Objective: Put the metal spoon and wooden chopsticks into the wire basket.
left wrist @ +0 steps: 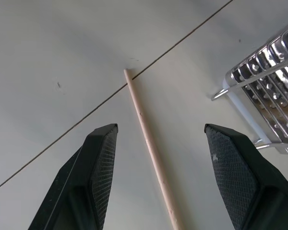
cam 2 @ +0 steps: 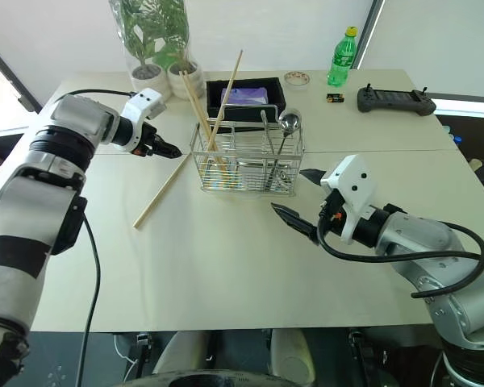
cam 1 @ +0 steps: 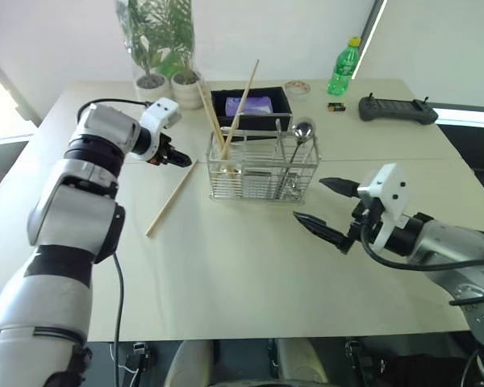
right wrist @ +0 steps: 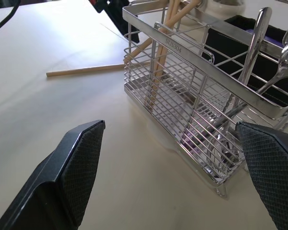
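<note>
The wire basket (cam 1: 258, 181) stands mid-table. The metal spoon (cam 1: 303, 129) is upright in its right end, bowl up. Wooden chopsticks (cam 1: 240, 97) lean out of its left end. One more chopstick (cam 1: 171, 198) lies flat on the table left of the basket. My left gripper (cam 1: 180, 160) hovers at that stick's far end, pointing down. In the left wrist view the stick (left wrist: 146, 134) runs between the open left fingers (left wrist: 98, 163), held by neither. My right gripper (cam 1: 308, 198) is open and empty just right of the basket's front, with the basket (right wrist: 192, 96) ahead of it.
Behind the basket sits a black tray (cam 1: 278, 103) with a purple item. Potted plants (cam 1: 157, 40) stand at the far left. A green bottle (cam 1: 344, 68), a black controller (cam 1: 397, 109) and a small round dish (cam 1: 297, 87) are at the far right.
</note>
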Robot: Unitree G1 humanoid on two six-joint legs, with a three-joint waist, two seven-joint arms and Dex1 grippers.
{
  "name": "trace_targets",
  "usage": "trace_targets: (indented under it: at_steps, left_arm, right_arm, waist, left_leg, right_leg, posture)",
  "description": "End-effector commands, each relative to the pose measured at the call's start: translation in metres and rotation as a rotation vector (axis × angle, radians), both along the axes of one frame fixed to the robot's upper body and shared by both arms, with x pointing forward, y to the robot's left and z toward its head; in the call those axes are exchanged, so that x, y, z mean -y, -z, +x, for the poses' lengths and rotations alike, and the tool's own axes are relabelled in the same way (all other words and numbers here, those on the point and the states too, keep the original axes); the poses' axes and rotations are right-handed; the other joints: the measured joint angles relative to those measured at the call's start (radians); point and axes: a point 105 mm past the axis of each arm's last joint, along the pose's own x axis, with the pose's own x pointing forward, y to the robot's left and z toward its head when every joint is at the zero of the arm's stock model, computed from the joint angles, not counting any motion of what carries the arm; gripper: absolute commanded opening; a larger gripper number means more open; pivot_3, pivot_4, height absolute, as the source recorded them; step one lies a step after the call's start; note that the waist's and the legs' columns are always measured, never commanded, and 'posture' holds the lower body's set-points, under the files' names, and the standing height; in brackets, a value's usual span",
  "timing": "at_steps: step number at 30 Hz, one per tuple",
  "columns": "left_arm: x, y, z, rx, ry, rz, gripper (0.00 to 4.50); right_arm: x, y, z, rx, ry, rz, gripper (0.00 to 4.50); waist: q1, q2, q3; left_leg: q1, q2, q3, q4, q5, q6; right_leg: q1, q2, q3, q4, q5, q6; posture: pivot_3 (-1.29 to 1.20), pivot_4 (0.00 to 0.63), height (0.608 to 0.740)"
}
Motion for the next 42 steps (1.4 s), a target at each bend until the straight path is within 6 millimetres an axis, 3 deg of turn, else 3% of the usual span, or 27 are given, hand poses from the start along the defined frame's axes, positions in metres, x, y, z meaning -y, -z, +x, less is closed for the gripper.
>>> trace_targets:
  at_steps: [1, 16, 22, 25, 29, 42]
  left_arm:
    - [-0.004, -0.004, 0.004, 0.032, 0.0, 0.061, 3.03]
    - [0.002, 0.039, 0.003, -0.01, 0.006, 0.134, 3.03]
    - [0.0, 0.046, 0.001, -0.029, -0.001, 0.138, 3.03]
    - [-0.001, 0.048, 0.0, -0.034, -0.002, 0.136, 2.15]
    - [-0.002, 0.049, 0.0, -0.032, -0.013, 0.128, 0.08]
    - [-0.013, 0.042, 0.002, -0.02, -0.105, 0.059, 0.03]
  right_arm:
    - [-0.002, -0.011, -0.006, 0.056, 0.007, 0.006, 4.5]
    - [0.002, -0.019, -0.005, 0.071, 0.058, 0.068, 4.5]
    - [0.003, -0.02, -0.004, 0.071, 0.063, 0.077, 4.5]
    - [0.003, -0.021, -0.003, 0.071, 0.065, 0.083, 4.5]
    - [0.004, -0.021, -0.002, 0.069, 0.066, 0.086, 4.5]
    - [0.003, -0.023, 0.001, 0.066, 0.054, 0.088, 4.5]
  waist:
    - [-0.001, 0.0, 0.0]
    - [0.0, 0.0, 0.0]
    - [0.001, -0.001, 0.0]
    - [0.001, -0.001, 0.0]
    - [0.001, -0.001, 0.0]
    - [0.001, -0.001, 0.0]
  left_leg:
    - [0.0, 0.0, 0.0, 0.0, 0.0, 0.0]
    - [0.0, 0.0, 0.0, 0.0, 0.0, 0.0]
    - [0.0, 0.0, 0.0, 0.001, 0.0, 0.0]
    - [0.0, 0.0, 0.0, 0.001, 0.0, 0.0]
    - [0.0, 0.0, 0.0, 0.001, 0.0, 0.0]
    - [0.0, 0.0, 0.0, 0.001, 0.0, 0.0]
  right_leg:
    - [0.0, 0.0, 0.0, 0.0, 0.0, 0.0]
    - [0.0, 0.0, 0.0, 0.001, 0.0, 0.0]
    - [0.0, 0.0, 0.0, 0.001, 0.0, 0.0]
    - [0.0, 0.0, 0.0, 0.001, 0.0, 0.0]
    - [0.0, 0.0, 0.0, 0.001, 0.0, 0.0]
    - [0.0, 0.0, 0.0, 0.002, 0.0, 0.0]
  posture:
    - [0.0, 0.15, 0.716]
    - [0.0, 0.15, 0.716]
    - [0.0, 0.15, 0.716]
    - [0.0, 0.15, 0.716]
    - [0.0, 0.15, 0.716]
    - [0.0, 0.15, 0.716]
